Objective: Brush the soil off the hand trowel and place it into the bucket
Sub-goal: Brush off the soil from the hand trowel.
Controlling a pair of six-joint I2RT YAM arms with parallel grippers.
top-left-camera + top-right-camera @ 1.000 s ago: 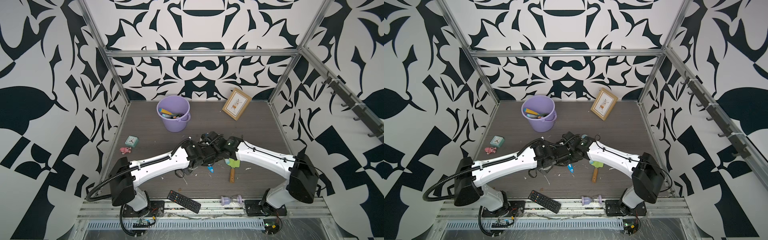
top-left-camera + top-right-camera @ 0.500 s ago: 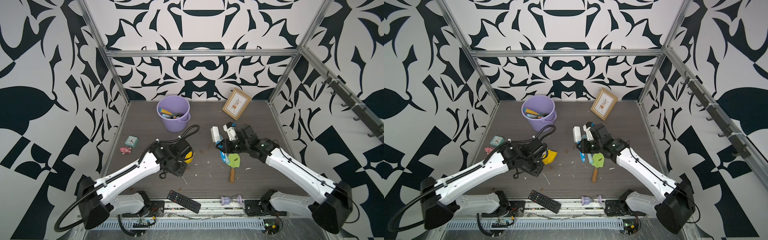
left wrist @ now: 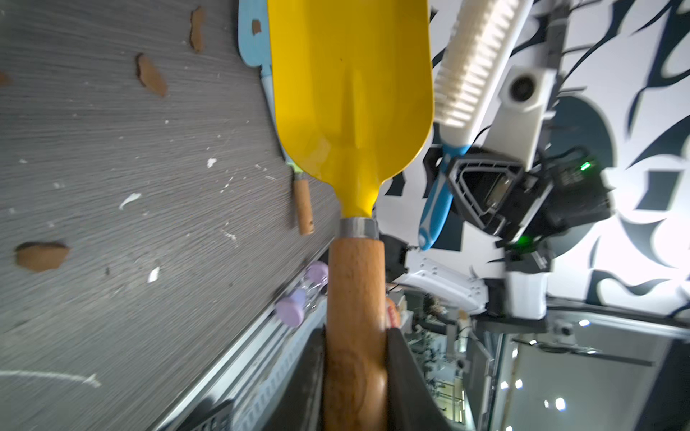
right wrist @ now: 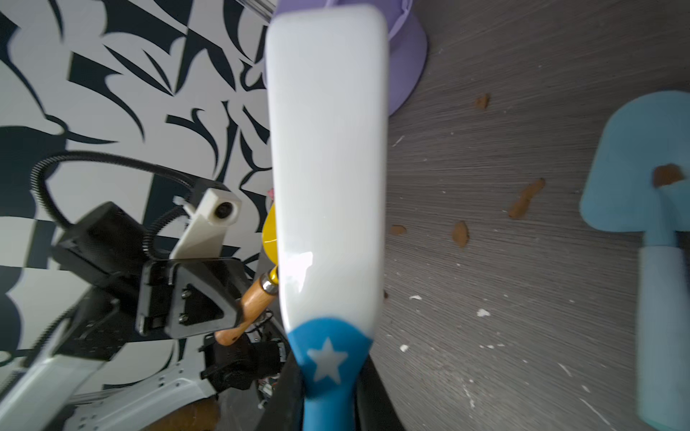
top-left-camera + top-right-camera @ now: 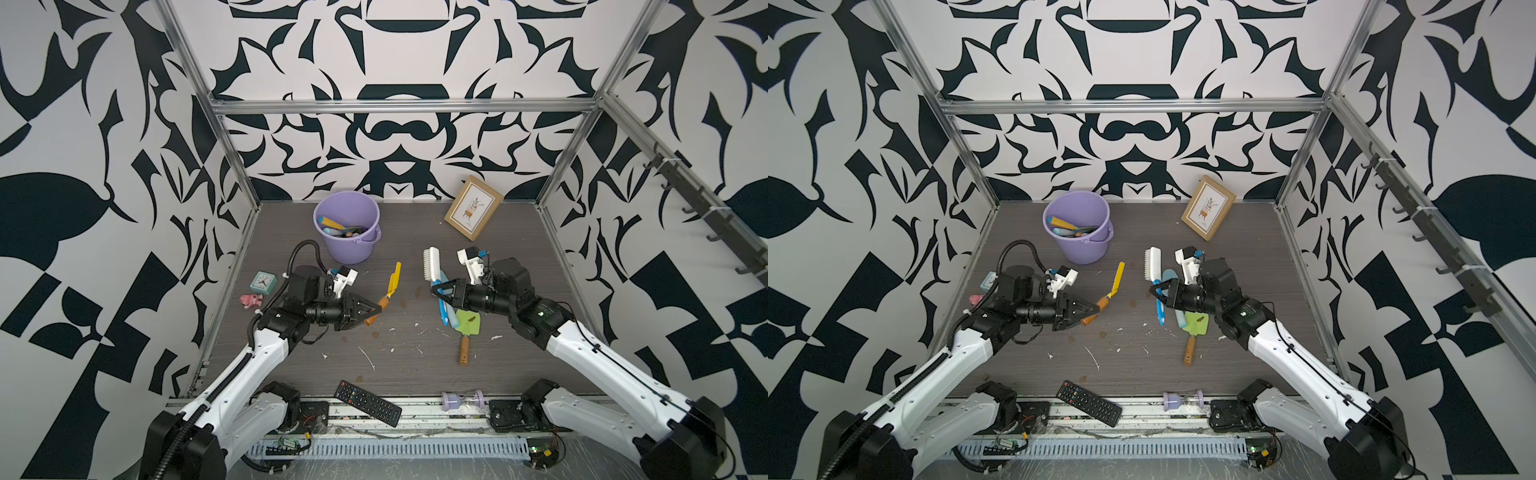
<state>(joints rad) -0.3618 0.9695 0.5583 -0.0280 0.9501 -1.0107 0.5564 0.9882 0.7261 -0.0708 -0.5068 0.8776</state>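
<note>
Just in front of the bucket (image 5: pixel 353 249), the left gripper (image 5: pixel 376 309) pinches the yellow trowel (image 5: pixel 395 276) by its wooden handle, blade raised toward the brush (image 5: pixel 429 266) clamped in the right gripper (image 5: pixel 439 291), seemingly for sweeping, with soil (image 5: pixel 403 302) crumbs lying there.

Framed picture (image 5: pixel 473 208) at back, clock (image 5: pixel 263 282) beside pink toy (image 5: pixel 250 300), remote (image 5: pixel 368 403) and hourglass (image 5: pixel 462 400) in front.

The yellow trowel (image 5: pixel 390 291) and brush (image 5: pixel 432 270) have drawn apart.
</note>
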